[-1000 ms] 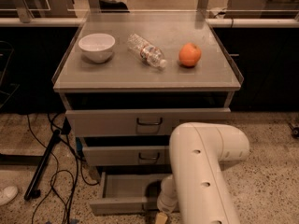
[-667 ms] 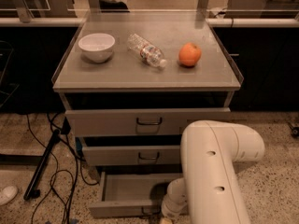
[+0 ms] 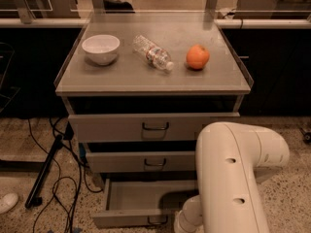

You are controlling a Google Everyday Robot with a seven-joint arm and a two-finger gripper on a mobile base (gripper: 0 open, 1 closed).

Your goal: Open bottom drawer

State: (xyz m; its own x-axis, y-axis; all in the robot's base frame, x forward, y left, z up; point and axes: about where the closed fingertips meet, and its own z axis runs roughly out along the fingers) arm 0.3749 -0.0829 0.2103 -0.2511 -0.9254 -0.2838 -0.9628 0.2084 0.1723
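Note:
The bottom drawer (image 3: 141,198) of the grey cabinet stands pulled out, and its empty inside shows. Its small dark loop handle (image 3: 157,221) sits at the centre of the front, at the frame's lower edge. My white arm (image 3: 233,178) comes down at the lower right. My gripper (image 3: 182,224) is at the very bottom of the view, just right of the handle, mostly hidden under the arm. The middle drawer (image 3: 146,161) and the top drawer (image 3: 150,126) each stand slightly out.
On the cabinet top (image 3: 116,76) are a white bowl (image 3: 100,48), a plastic bottle on its side (image 3: 153,52) and an orange (image 3: 197,57). Black cables and a dark pole (image 3: 46,171) lie on the floor to the left. A dark counter runs behind.
My arm's big white link has swung to the right and fills more of the lower right. The bottom drawer stays pulled out about as far as before.

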